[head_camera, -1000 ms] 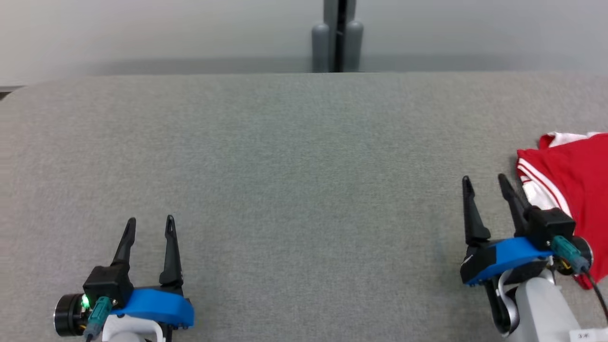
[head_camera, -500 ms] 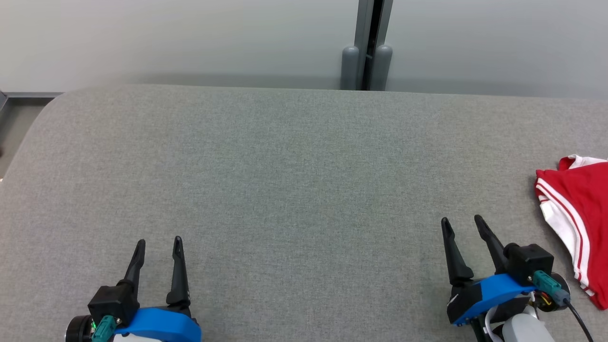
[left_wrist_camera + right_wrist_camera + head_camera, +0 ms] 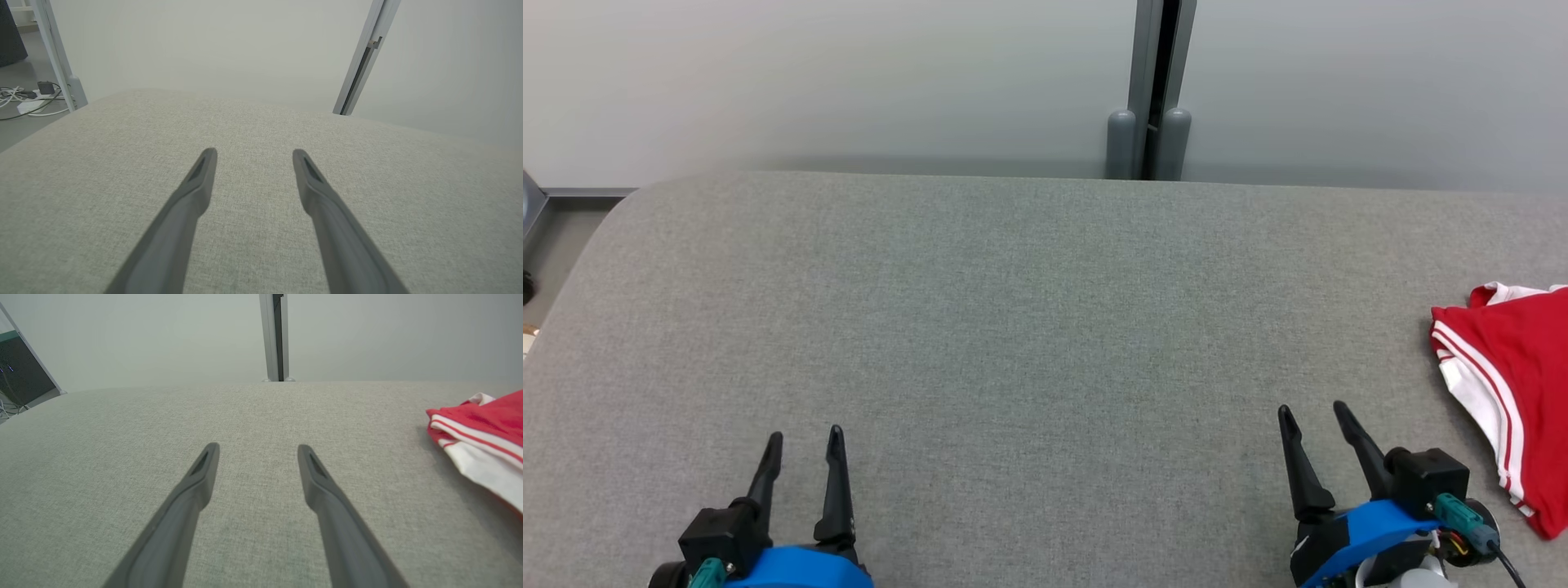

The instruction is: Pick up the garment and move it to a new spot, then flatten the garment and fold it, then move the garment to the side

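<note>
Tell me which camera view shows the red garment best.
The head view: it looks down on the red garment, showing its body and white striped edge on the table, though the frame's right edge crops it. The right wrist view catches its near corner low and side-on. The left wrist view faces table and wall.

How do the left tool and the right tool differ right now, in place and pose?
Place: the right tool is near the red garment, which lies just off to its right; the left tool is far across the grey table from it.
Pose: in the head view, the left tool's fingers point almost straight up, while the right tool's fingers lean to the left.
Shared: both tools are open and hold nothing.
</note>
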